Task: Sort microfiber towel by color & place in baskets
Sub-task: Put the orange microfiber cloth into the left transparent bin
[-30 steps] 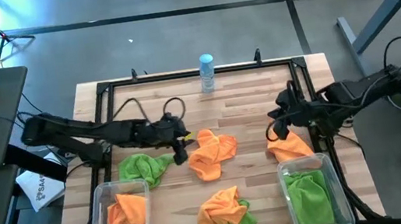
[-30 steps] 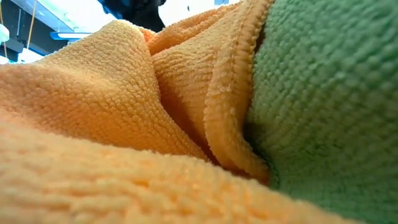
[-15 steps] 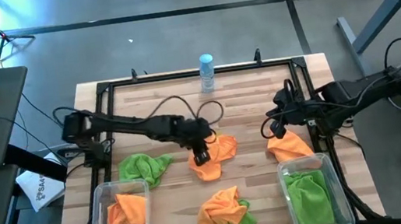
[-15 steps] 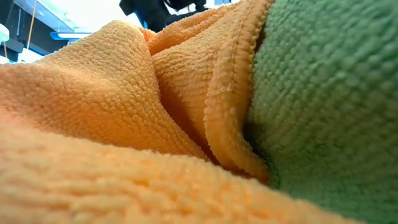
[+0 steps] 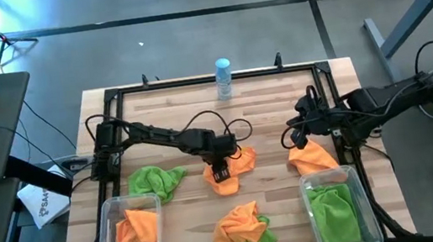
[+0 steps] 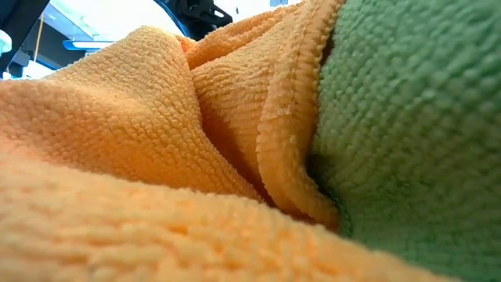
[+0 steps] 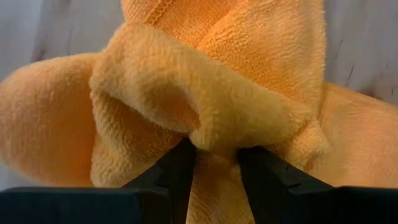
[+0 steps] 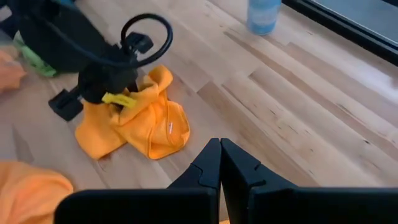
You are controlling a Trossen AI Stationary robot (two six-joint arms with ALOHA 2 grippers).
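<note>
Orange towel [image 5: 232, 170] at the middle of the tabletop [image 5: 271, 117], now reached by the left gripper [image 5: 221, 174], which had crossed from the left; a fold lay between its part-open fingers [image 7: 176, 171]. Right gripper [image 8: 220, 163] waited, fingers pressed together. Closing and lifting toward the left basket [image 5: 132, 229] was judged next.

left claw [image 7: 214, 163] | fingers part open around orange towel [image 7: 205, 93] fold | wood tabletop [image 7: 56, 31]

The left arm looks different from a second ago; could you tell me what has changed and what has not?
The left tool swung from beside the loose green towel toward the table's middle and came down on the centre orange towel; its fingers are still part open around a fold of it. The right tool stayed shut above the orange towel by the right basket. Left basket, bottle and front pile are unmoved.
</note>
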